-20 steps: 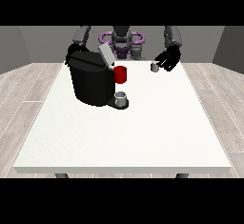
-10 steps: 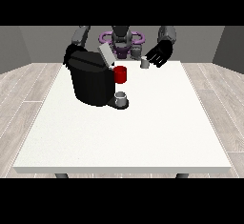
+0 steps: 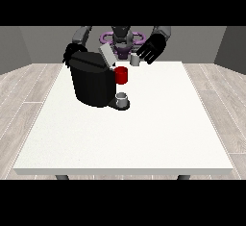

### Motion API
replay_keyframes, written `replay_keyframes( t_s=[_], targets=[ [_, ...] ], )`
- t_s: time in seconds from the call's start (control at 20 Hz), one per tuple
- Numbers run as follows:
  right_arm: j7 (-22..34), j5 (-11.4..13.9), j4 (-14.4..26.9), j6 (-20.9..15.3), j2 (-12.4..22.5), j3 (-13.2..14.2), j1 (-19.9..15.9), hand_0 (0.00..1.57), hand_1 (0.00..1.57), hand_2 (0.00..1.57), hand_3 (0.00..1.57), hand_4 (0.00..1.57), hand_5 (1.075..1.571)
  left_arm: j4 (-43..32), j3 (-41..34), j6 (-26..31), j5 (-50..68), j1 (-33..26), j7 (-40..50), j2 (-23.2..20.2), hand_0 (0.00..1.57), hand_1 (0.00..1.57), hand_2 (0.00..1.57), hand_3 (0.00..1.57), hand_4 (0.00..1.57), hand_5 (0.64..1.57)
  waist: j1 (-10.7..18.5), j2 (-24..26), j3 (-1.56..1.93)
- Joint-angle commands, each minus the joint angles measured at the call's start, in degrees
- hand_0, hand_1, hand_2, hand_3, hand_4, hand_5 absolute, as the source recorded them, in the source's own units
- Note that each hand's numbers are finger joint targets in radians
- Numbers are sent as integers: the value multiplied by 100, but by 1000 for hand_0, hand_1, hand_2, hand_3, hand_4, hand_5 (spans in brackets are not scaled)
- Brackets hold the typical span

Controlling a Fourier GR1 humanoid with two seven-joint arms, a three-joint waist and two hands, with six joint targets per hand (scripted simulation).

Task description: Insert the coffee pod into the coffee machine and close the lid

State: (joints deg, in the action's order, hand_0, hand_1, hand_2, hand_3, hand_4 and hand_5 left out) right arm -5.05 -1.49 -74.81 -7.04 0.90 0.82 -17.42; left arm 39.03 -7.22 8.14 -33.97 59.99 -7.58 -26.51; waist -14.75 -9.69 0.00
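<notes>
The black coffee machine (image 3: pixel 92 83) stands on the left half of the white table (image 3: pixel 158 124). Its grey lid (image 3: pixel 106 55) is tilted up and open, and a red part (image 3: pixel 121 75) sits at its front. A small grey coffee pod (image 3: pixel 135 61) hangs in the air just right of the open lid, held by the hand at the view's right (image 3: pixel 153 48). The hand at the view's left (image 3: pixel 71 53) is at the machine's back upper corner, partly hidden by it.
A grey cup (image 3: pixel 123 98) stands on the machine's base under the red part. The robot's torso (image 3: pixel 122 40) is behind the table's far edge.
The hand at the view's right has lifted the pod off the table and carried it leftward and up, towards the open lid. The machine has not moved; the other hand has shifted slightly to the left.
</notes>
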Motion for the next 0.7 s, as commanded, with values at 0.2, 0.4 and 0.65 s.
replay_keyframes(
  t_s=[0.2,0.4,0.65],
  targets=[
    [506,192,-631,-186,-84,-331,21,0,0,0,0,514,1571,-310,-179,135,-28,378,-79,-360,1278,1278,1332,1265,519,1571,-424,-178,-2],
    [397,114,-530,-124,137,-18,-263,0,0,0,0,548,1571,-212,-132,-184,-143,506,-20,-182,1262,1262,1297,1237,494,1571,-356,-447,0],
    [80,158,-501,-160,72,-34,-74,0,0,0,0,526,1571,-292,-107,56,-170,649,-15,-252,1314,1314,1328,1230,493,1571,-366,-517,1]
  ],
)
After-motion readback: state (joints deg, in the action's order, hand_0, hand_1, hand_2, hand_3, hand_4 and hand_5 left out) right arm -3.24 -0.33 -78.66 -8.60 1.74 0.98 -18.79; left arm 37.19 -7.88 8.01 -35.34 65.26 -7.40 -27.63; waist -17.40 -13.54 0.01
